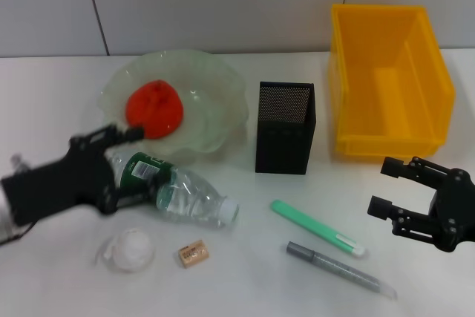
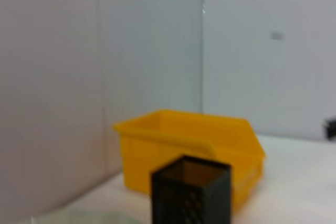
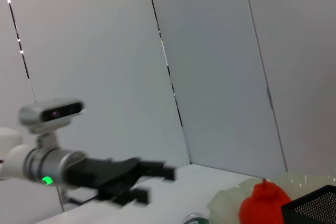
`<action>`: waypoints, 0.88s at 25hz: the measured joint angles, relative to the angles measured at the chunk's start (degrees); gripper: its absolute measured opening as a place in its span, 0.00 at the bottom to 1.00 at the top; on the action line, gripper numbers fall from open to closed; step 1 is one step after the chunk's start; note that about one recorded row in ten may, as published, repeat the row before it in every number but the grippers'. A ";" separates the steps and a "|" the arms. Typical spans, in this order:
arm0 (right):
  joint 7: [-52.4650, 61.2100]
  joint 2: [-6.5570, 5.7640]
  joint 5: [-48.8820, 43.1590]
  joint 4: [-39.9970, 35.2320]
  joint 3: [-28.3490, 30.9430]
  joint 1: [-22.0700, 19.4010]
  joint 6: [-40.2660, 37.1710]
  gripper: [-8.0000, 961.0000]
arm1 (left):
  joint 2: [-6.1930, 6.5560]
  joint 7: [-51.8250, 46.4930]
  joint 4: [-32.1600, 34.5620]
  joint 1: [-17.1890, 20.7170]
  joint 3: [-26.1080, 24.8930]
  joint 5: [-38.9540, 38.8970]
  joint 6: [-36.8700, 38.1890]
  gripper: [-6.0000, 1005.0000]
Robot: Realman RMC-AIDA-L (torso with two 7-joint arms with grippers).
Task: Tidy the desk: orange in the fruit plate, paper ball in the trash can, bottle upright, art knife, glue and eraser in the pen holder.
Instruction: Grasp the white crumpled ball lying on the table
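Note:
The orange lies in the pale-green fruit plate. The bottle lies on its side in front of the plate, cap toward the right. My left gripper is open, held above the bottle's green-labelled base end. The paper ball and the tan eraser lie in front of the bottle. The green art knife and the grey glue pen lie front right. The black pen holder and the yellow trash can stand behind. My right gripper is open and empty.
The left wrist view shows the pen holder before the trash can. The right wrist view shows my left gripper, the orange and the plate. A grey panelled wall runs behind the white table.

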 joint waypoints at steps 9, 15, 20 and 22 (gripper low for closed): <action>-0.15 0.28 -0.18 -0.18 -0.30 0.31 0.58 0.79 | 0.96 -2.06 6.18 8.14 3.21 2.51 1.89 0.81; -0.20 0.33 -0.26 -0.24 -0.31 0.15 0.61 0.79 | 0.29 -4.59 6.10 7.80 1.55 9.82 1.60 0.81; -0.23 0.33 -0.31 -0.30 -0.31 0.00 0.60 0.79 | 0.12 -4.68 4.73 7.08 1.12 10.74 0.07 0.81; -0.24 0.33 -0.31 -0.31 -0.31 -0.01 0.60 0.79 | 0.13 -4.69 4.36 6.90 1.11 11.20 -0.38 0.81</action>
